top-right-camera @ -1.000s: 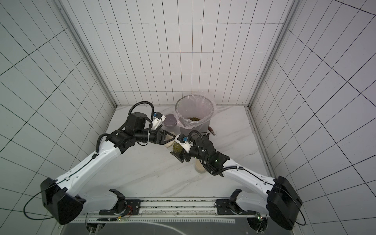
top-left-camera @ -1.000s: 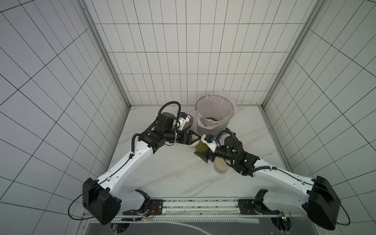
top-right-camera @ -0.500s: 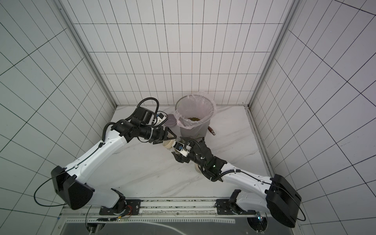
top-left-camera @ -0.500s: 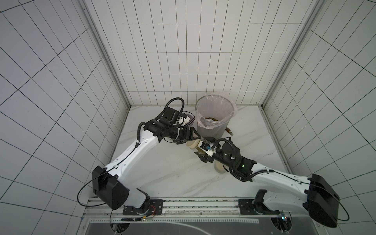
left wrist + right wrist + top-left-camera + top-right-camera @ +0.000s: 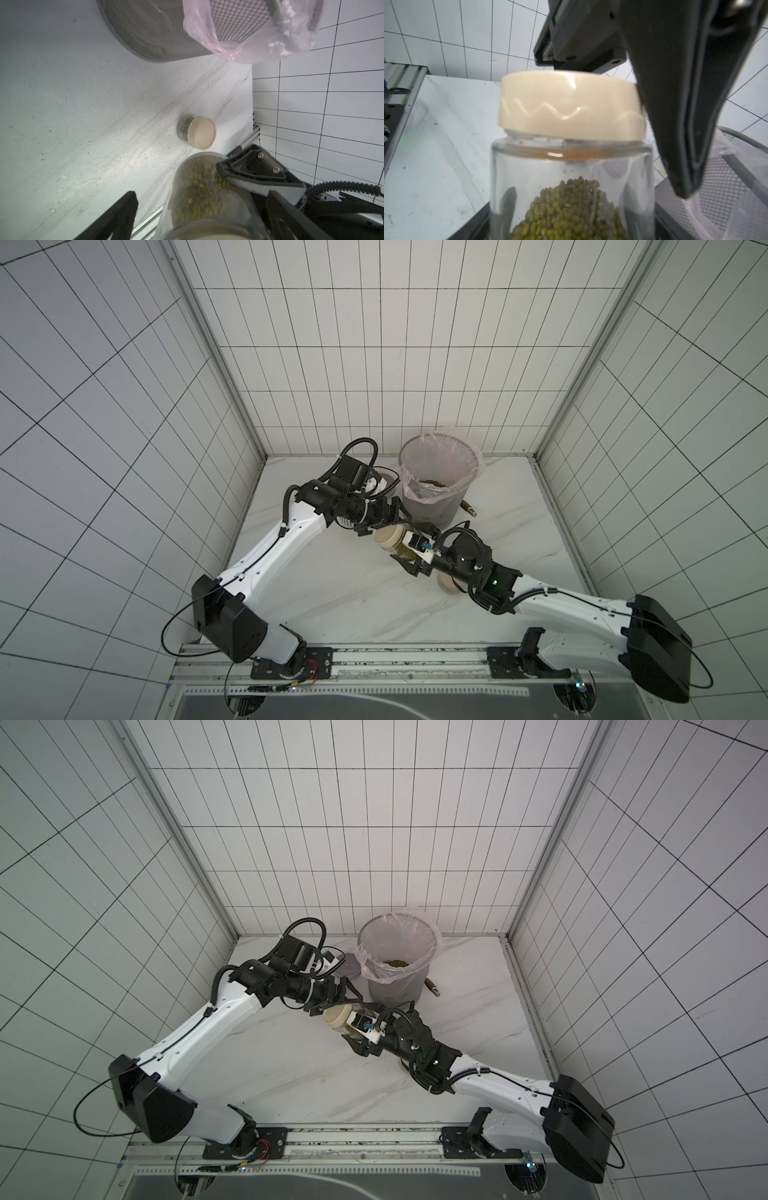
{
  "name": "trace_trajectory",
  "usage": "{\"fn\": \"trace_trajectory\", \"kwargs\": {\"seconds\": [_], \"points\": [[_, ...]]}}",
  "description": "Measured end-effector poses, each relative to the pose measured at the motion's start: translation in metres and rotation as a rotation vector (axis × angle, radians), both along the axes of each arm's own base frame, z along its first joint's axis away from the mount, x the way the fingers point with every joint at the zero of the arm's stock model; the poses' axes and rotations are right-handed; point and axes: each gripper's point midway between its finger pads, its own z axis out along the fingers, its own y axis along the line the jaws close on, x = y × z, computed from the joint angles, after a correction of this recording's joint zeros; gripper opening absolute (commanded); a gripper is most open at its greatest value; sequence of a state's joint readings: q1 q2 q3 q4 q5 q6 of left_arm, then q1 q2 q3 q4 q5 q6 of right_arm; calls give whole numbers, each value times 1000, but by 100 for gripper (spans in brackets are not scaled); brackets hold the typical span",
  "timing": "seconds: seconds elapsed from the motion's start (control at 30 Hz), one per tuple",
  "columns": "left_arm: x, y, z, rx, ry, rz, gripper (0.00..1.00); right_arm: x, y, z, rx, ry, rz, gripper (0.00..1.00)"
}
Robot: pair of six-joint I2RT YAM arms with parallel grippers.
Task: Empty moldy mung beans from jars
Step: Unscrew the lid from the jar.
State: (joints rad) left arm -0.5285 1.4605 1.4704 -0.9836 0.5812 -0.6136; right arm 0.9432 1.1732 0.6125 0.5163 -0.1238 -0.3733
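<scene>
- Right wrist view: a small, squat clear glass jar [image 5: 571, 176] is clamped between the right jaws, which are clenched on its body from both sides.
- Olive-green mung beans [image 5: 566, 214] are heaped inside this jar, at the end nearest the right jaws.
- A flat, round beige lid [image 5: 569, 108] is seated on the jar's mouth, at the end farthest from the right jaws.
- The left jaws are spread wide and set astride that lid, gripping nothing. One black finger [image 5: 685, 104] is seen just beside the lid's rim, and contact cannot be judged.
- A second jar [image 5: 187, 129], lidded likewise, is stood on the white marble worktop [image 5: 62, 104] beyond the left jaws, well apart from them.
- A tall grey mesh bin [image 5: 166, 31] with a pink liner [image 5: 259, 41] is placed near the left jaws. In a top view, brownish grains [image 5: 432, 482] are seen at its bottom.
</scene>
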Motion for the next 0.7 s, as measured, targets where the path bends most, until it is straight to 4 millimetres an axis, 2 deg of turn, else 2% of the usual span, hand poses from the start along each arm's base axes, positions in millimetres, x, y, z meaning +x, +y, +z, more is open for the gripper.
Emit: {"fn": "trace_trajectory", "kwargs": {"seconds": [0.13,0.3,0.43,0.53,0.7], "points": [[10,6,21,-58,-104,37,97,-11,5,1,46,83,64,56],[19,26,59,-148,-301,101,98,-15,4,3,114,227,124,56],[16,40,81,-230,-468,117,97,-2,-6,11,190,350,124,56],[13,46,87,-271,-561,93,98,10,-16,21,260,432,121,56],[5,37,99,-317,-720,-51,98,18,-26,44,348,557,164,57]]}}
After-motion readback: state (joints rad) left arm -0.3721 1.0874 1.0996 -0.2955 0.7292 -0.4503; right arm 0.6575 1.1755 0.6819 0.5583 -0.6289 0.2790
